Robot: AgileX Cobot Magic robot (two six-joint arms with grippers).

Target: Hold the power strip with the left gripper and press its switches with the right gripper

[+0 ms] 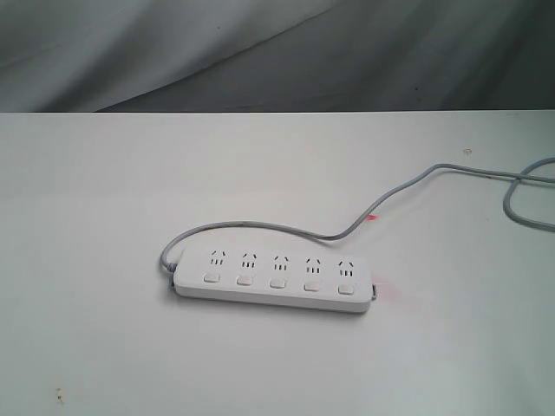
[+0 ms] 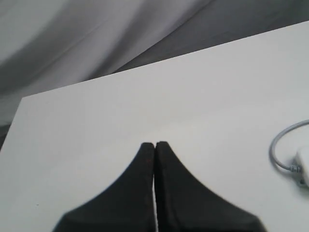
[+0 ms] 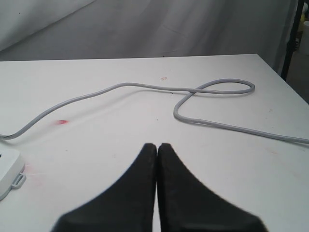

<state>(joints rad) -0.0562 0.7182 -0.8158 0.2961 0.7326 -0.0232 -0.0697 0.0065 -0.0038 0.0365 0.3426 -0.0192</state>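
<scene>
On white worktop (image 1: pixel 104 347), mid-front: one strip (image 1: pixel 260 295), lying flat. Five switches (image 1: pixel 277 282) in the near row, five sockets (image 1: pixel 280 261) behind. One grey cord (image 1: pixel 408 186) trails right and rearward. Left end effector (image 2: pixel 154 145) and right end effector (image 3: pixel 157 146): fingers pressed together, empty, clear of the strip.

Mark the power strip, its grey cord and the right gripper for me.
power strip (image 1: pixel 277 271), exterior view, centre of its top face
grey cord (image 1: pixel 260 227), exterior view, stretch behind the strip
right gripper (image 3: pixel 157 145), right wrist view, midway between its shut fingertips
</scene>
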